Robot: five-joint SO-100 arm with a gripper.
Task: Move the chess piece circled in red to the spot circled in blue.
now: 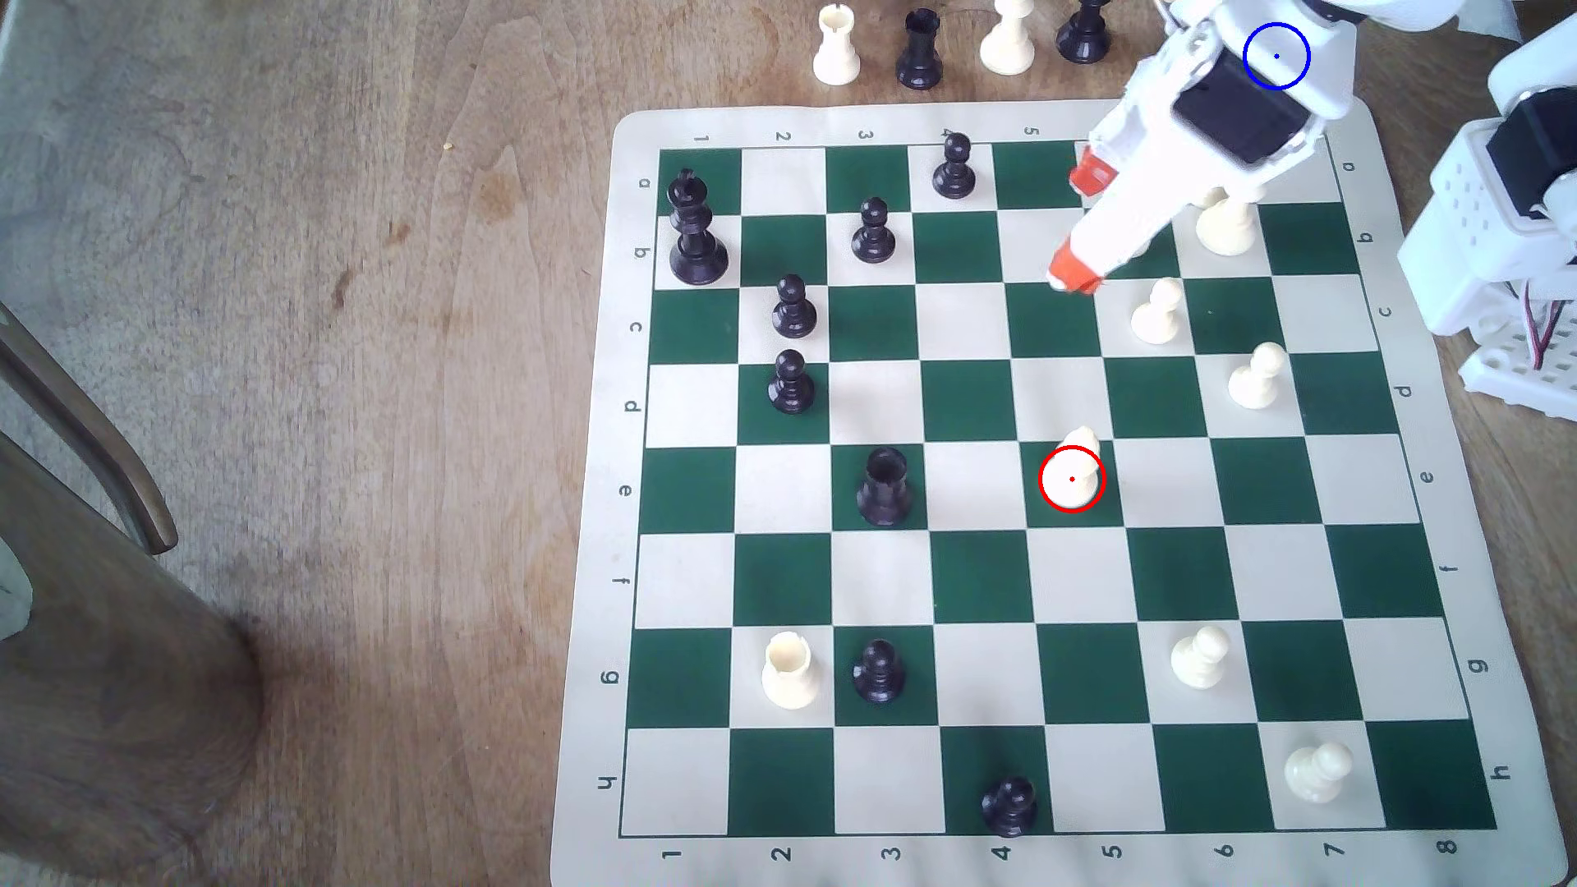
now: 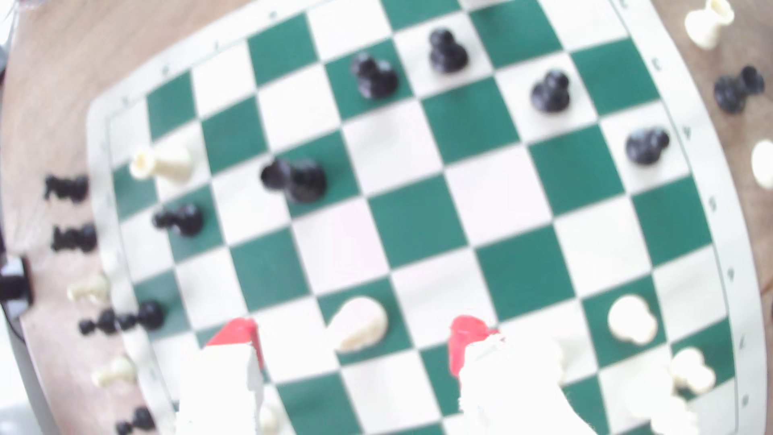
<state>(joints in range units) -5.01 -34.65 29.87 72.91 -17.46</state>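
The chess piece (image 1: 1072, 473), a small cream pawn ringed in red, stands upright on a green square in row e of the board (image 1: 1007, 119). My gripper (image 1: 1082, 223), white with red fingertips (image 1: 1073, 271), hovers open over rows a to c, about three squares beyond the pawn. In the blurred wrist view the pawn (image 2: 357, 324) lies between the red tips of my gripper (image 2: 351, 336), with nothing held. The blue circle (image 1: 1277, 56) is drawn over my arm's white body past the board's far right corner. The spot of tabletop under it is hidden.
Cream pawns (image 1: 1159, 311) (image 1: 1256, 375) stand close to the exterior view's right of my fingers, and a taller cream piece (image 1: 1227, 226) sits partly under the arm. A black rook (image 1: 884, 486) shares row e. Spare pieces (image 1: 918, 51) line the far table edge. The arm base (image 1: 1502, 256) stands at the right.
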